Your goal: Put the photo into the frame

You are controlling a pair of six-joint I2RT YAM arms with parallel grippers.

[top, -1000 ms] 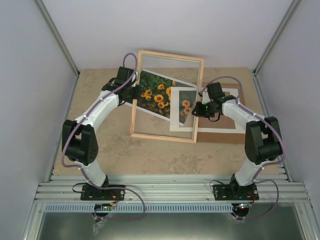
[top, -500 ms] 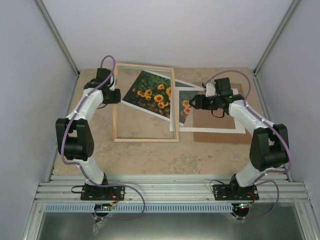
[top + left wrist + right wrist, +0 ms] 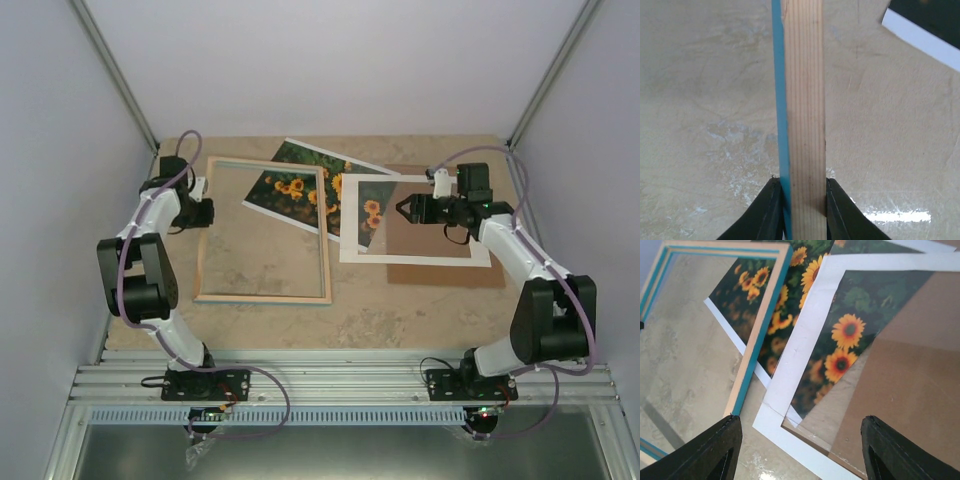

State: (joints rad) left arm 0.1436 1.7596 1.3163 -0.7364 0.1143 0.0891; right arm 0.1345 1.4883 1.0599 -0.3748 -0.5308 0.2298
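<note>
Left wrist view: left gripper [image 3: 801, 197] clamped on the frame [image 3: 805, 90] edge. Right wrist view: right gripper [image 3: 800, 425] spread wide apart near the photo [image 3: 845, 332].

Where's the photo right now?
In the top view, the photo lies tilted at back centre, its left part beneath the right side of the frame, its right corner under the white mat.

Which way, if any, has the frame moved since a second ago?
Yes. The frame has slid left, away from the brown backing board, which it overlapped earlier and now lies apart from.
</note>
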